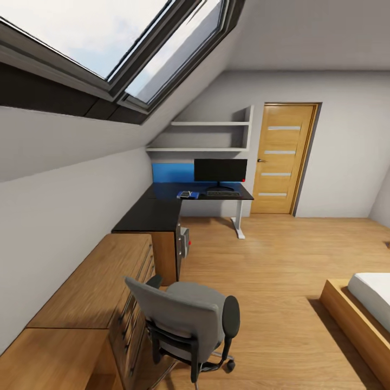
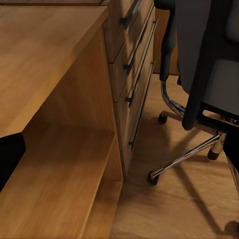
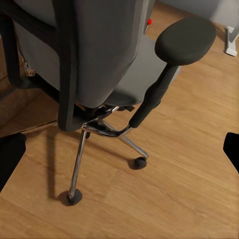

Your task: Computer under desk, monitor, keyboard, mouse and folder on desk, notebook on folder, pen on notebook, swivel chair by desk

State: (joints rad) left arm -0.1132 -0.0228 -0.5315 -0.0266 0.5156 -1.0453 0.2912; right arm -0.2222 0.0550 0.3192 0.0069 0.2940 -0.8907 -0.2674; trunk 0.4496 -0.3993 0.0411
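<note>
The left pincer (image 2: 119, 159) hangs released, its fingertips (image 2: 10, 157) wide apart with nothing between, over the low wood cabinet (image 2: 55, 64). The right pincer (image 3: 119, 154) is likewise spread and empty, just behind the swivel chair (image 3: 99, 50).

The chair stands at 6 o'clock in the head view, beside the cabinet and well apart from the black L-shaped surface (image 1: 157, 214) at 12 o'clock. Its seat looks bare. It should be bulky but easy to roll on its casters (image 3: 74, 197), though it is likely to spin about its column if pushed off-centre. The padded backrest is soft and too broad to clamp. The stiff armrest (image 3: 185, 40) or its post looks the better hold, or a flat push low on the back.

The light wood floor (image 1: 281, 260) toward 1 o'clock is open. The bed (image 1: 368, 303) lies at 4 o'clock, and the cabinet's edge hugs the chair at 9 o'clock, where a caster might catch.

On the surface stand the monitor (image 1: 220, 170), the keyboard (image 1: 222, 193) and the blue folder (image 1: 187, 194), which carries something dark, too small to name. The computer (image 1: 184, 241) sits below.
</note>
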